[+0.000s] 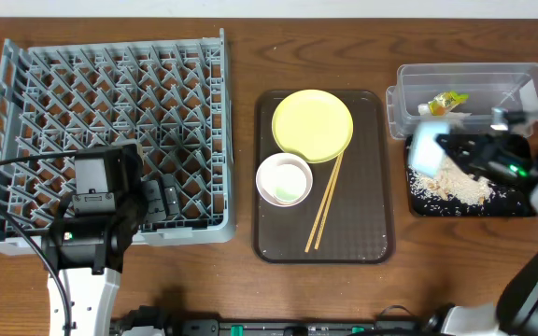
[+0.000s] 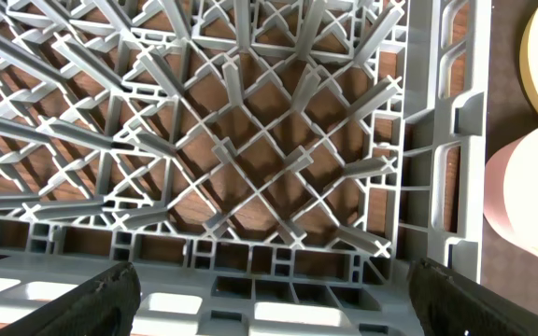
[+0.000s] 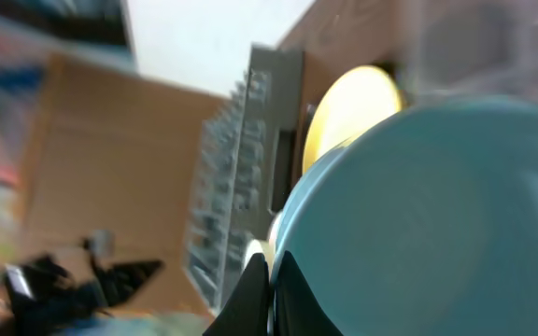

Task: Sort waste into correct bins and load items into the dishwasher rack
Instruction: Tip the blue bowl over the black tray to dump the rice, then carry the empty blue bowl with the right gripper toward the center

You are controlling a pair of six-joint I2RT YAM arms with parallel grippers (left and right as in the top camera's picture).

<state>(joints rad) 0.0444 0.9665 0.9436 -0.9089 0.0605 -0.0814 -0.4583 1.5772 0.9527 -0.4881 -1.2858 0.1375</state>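
though the wrist view is blurring, light blue bowl (image 1: 425, 147): tilting over the black tray (image 1: 518, 205), probably rigid, slick, light.
right gripper (image 3: 269, 273): clamping its thin rim, the handiest hold.
left gripper (image 2: 278, 299): hanging spread over the dishwasher rack (image 2: 250, 168).

One rack (image 1: 110, 103), one plate (image 1: 312, 123), one white bowl (image 1: 284, 179), one blue bowl (image 3: 437, 215), two chopsticks (image 1: 325, 201)

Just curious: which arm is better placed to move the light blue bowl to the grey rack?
Probably right: the right gripper is shut on the light blue bowl over the black tray. The left gripper hangs open over the rack.
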